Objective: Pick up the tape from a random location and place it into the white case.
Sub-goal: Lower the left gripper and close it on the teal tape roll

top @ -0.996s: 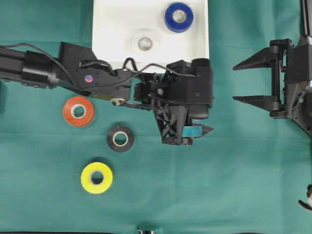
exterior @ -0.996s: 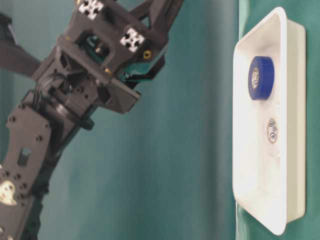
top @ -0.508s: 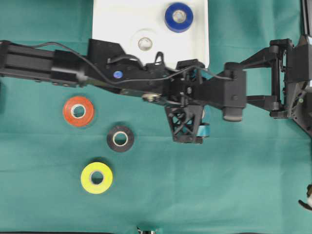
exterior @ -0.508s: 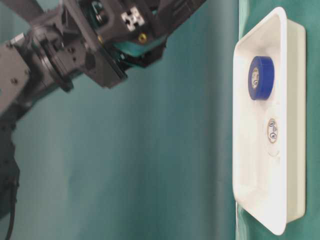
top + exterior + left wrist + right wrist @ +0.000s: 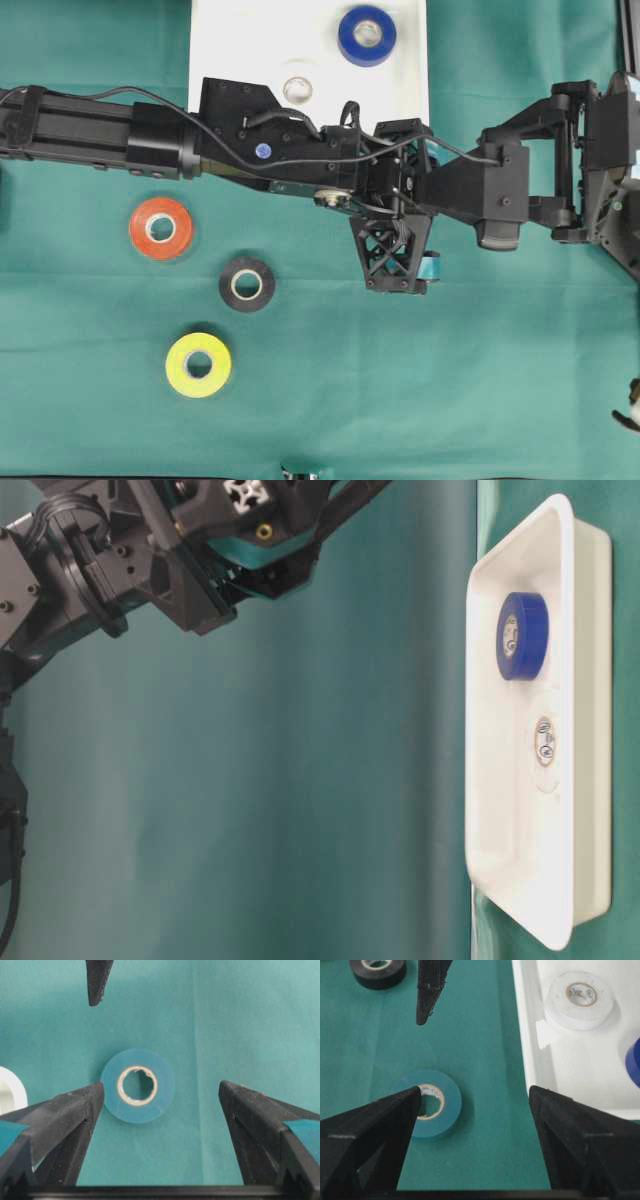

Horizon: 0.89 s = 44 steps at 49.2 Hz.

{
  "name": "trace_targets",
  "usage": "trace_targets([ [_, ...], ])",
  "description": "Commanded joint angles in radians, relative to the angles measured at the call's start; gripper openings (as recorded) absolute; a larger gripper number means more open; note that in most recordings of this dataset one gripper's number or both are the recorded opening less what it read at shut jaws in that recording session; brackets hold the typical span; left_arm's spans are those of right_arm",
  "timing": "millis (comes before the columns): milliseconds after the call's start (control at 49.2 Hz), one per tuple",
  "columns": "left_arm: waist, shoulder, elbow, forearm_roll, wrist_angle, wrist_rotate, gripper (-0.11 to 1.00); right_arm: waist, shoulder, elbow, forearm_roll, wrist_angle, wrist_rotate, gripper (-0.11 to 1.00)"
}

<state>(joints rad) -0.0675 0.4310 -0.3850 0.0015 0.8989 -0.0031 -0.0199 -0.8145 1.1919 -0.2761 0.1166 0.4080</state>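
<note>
Left gripper point(image 5: 160, 1105): jaws apart above the teal tape point(image 5: 138, 1085)
Right gripper point(image 5: 475, 1125): jaws apart
White case point(image 5: 230, 40): holds blue tape point(image 5: 366, 35)

Teal tape point(image 5: 138, 1085) lies flat beside the white case point(image 5: 530, 1035).

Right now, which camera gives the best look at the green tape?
The left wrist view: the green tape lies flat, whole and centred. The right wrist view shows it partly behind a finger. Overhead, the arm hides it; the table-level view misses it.
</note>
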Motion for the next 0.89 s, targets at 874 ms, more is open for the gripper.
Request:
trace_targets([
  [874, -0.003, 0.066, 0.207, 0.003, -0.273, -0.011, 0.94, -0.011, 0.009, -0.02, 0.0, -0.006, 0.0, 0.83],
])
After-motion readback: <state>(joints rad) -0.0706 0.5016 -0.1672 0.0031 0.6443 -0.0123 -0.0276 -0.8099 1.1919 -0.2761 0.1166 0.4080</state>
